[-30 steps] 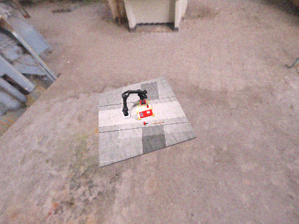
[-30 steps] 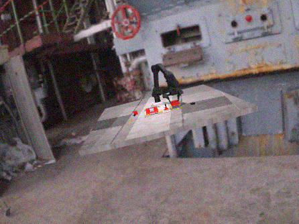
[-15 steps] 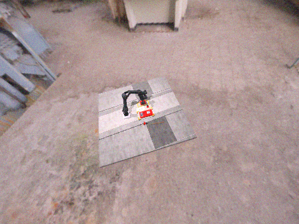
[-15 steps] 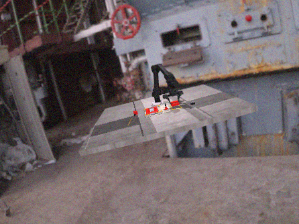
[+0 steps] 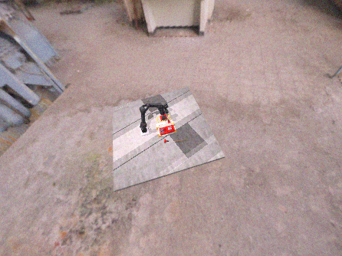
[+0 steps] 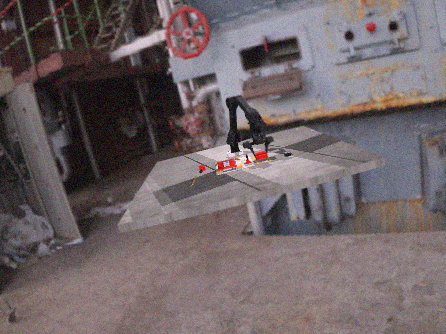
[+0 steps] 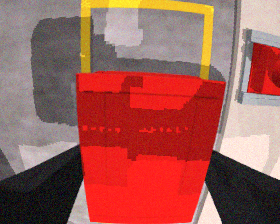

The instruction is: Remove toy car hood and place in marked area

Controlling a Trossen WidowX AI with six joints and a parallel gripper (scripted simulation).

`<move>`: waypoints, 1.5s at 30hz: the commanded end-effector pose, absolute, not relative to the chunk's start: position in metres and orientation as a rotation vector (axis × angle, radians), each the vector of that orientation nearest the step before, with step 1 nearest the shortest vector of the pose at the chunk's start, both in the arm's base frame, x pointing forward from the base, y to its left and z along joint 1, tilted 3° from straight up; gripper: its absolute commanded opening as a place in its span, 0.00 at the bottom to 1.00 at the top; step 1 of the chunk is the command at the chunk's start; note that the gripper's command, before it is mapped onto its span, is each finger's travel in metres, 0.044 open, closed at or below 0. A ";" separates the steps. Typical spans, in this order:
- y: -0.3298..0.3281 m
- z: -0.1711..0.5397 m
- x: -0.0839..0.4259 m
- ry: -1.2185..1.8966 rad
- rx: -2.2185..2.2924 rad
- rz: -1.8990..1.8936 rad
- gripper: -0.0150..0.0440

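Note:
The red hood (image 6: 261, 155) (image 7: 145, 175) is between the fingers of my gripper (image 7: 145, 152), which is shut on it. In the wrist view it fills the lower middle, with a black finger on each side. The marked area, a yellow outline (image 7: 85, 40), shows just beyond the hood's far edge; its near part is hidden behind the hood. Whether the hood touches the table cannot be told. The toy car (image 5: 166, 129) (image 6: 227, 167), red and white with yellow, stands beside the hood, without its hood.
A red piece in a grey-blue frame (image 7: 246, 67) is at the right edge of the wrist view. A small red object (image 5: 166, 141) (image 6: 201, 168) and a thin orange stick (image 5: 181, 140) (image 6: 193, 180) lie beyond the car. A small black object (image 6: 287, 154) lies near the hood.

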State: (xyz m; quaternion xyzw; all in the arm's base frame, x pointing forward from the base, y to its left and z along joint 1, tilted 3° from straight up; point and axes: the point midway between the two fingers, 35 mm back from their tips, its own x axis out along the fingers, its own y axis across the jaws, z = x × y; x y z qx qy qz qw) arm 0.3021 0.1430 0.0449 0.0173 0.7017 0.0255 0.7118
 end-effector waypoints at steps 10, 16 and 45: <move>0.143 0.037 0.301 1.559 0.042 0.054 0.25; 0.144 0.034 0.301 1.559 0.042 0.054 0.25; 0.139 0.108 0.302 1.562 0.038 0.056 1.00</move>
